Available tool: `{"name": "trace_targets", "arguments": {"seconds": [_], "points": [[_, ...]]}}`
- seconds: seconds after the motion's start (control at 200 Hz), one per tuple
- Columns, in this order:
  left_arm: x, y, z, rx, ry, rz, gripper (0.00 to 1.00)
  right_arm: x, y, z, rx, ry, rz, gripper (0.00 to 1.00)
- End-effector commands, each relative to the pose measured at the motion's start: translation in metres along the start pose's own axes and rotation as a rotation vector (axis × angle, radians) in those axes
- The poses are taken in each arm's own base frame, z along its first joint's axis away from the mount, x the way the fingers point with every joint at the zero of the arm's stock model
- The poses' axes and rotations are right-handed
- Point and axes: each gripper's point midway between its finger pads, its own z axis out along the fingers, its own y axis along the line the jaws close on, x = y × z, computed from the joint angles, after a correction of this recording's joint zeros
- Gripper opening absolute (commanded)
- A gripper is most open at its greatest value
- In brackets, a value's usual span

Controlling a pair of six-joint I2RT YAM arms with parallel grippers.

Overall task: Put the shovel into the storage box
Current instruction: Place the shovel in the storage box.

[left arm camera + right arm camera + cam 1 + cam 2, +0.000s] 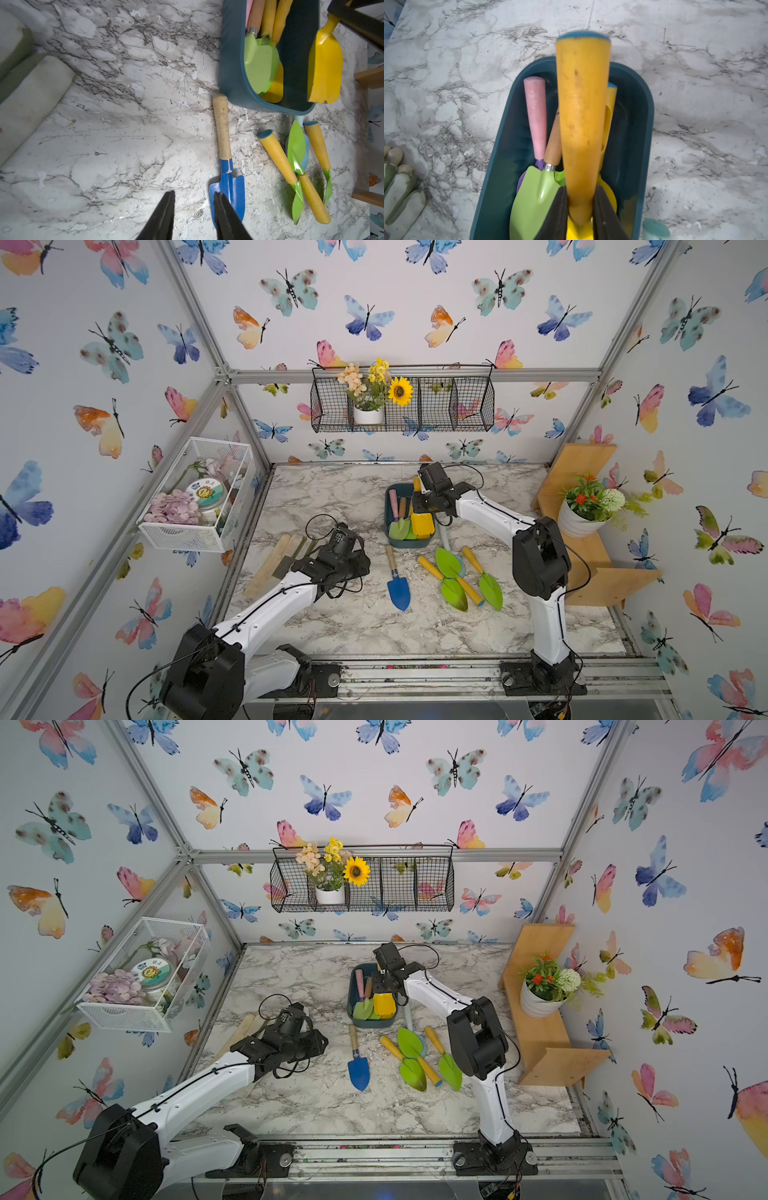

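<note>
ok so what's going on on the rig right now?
The right gripper is shut on a yellow shovel, gripping the handle and holding it over the box, not yet let go. Other shovels already lie in the box. The left gripper is open and empty, above the table beside the blue shovel. That one and three green shovels lie on the table near the box.
</note>
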Motion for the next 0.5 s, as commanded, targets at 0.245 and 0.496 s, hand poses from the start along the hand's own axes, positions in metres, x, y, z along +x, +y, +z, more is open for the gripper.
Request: {"name": "trace_targets", "arguments": {"seconds": [0.245,0.496], "points": [[0.007,-0.003,-0.002,0.023,0.028,0.0,0.38,-0.017,-0.008,0.021,0.038,-0.045,0.079,0.21],[0.009,-0.003,0.001,0.027,0.033,-0.001,0.38,0.0,-0.018,0.03,0.069,-0.015,0.105,0.22]]}}
